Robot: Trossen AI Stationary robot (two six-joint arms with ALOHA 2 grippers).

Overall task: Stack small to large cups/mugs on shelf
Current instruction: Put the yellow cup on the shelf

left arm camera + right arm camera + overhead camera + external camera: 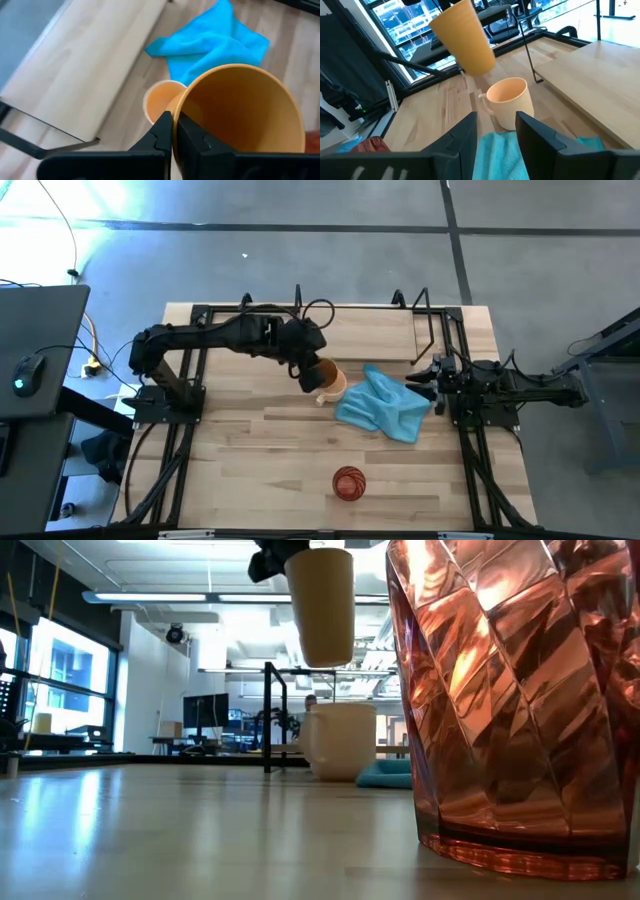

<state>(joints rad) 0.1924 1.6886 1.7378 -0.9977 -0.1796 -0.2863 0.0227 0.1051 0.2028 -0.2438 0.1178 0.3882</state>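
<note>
The left claw (172, 131) pinches the rim of the mustard-yellow cup (462, 37), one finger inside the wall and one outside, and holds it in the air above the light orange mug (509, 102). The mug stands upright on the worktop (250, 450), its mouth open, just beside the left edge of the blue cloth (385, 405).

The step in hand appears to be taking the yellow cup to the shelf. The cup hangs tilted, its base nearer the mug than its rim is, so it should be brought upright and centred over the shelf board before it goes down. A slow descent would keep the base from catching the board's edge and tipping the cup.

The yellow cup is a smooth, matte cone that narrows toward its base. The mug is rounder, with a pale glazed look and a small handle on its side. The red cup (349, 481) stands alone near the front edge of the worktop, glossy and cut in slanted facets. The shelf (430, 320), thin black rods over a light board, stands at the back, near the middle.

The right claw (496, 131) waits at the cloth's right side with its fingers apart, holding nothing.
</note>
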